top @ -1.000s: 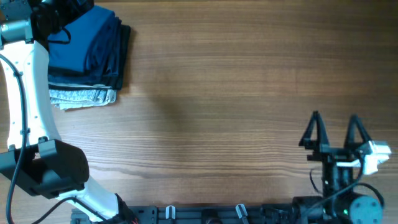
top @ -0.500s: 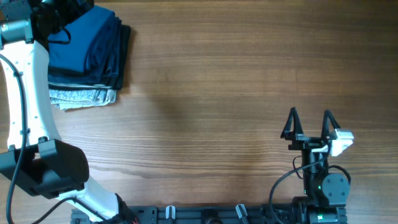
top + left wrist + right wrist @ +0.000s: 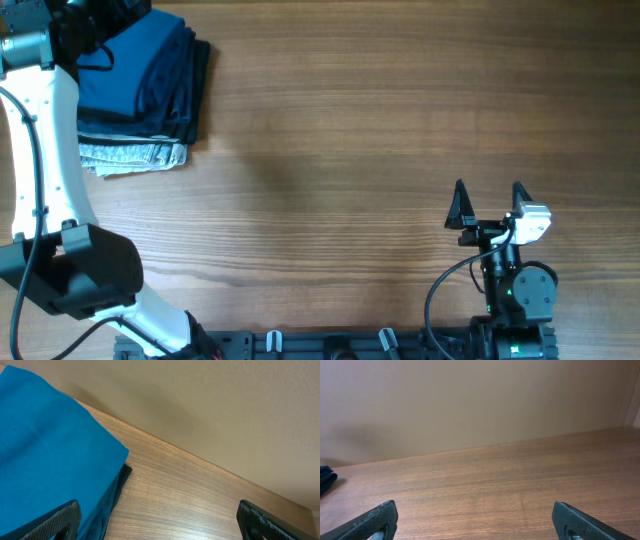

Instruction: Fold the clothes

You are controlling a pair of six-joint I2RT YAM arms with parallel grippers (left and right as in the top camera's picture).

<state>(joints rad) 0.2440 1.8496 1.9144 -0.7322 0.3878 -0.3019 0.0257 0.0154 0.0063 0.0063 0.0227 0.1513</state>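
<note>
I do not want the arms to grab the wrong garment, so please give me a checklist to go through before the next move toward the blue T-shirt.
1. Left jaws open, empty: ok.
2. Right jaws open, empty, above the wooden table: ok.
3. Medium-blue soft T-shirt on top of the pile: ok.
4. Left jaws centred on the shirt: not ok; one finger is over it, the other over wood.
5. Dark folded garment underneath is clear of the grasp: cannot tell.
6. Shirt spread out on the table: not ok.
</note>
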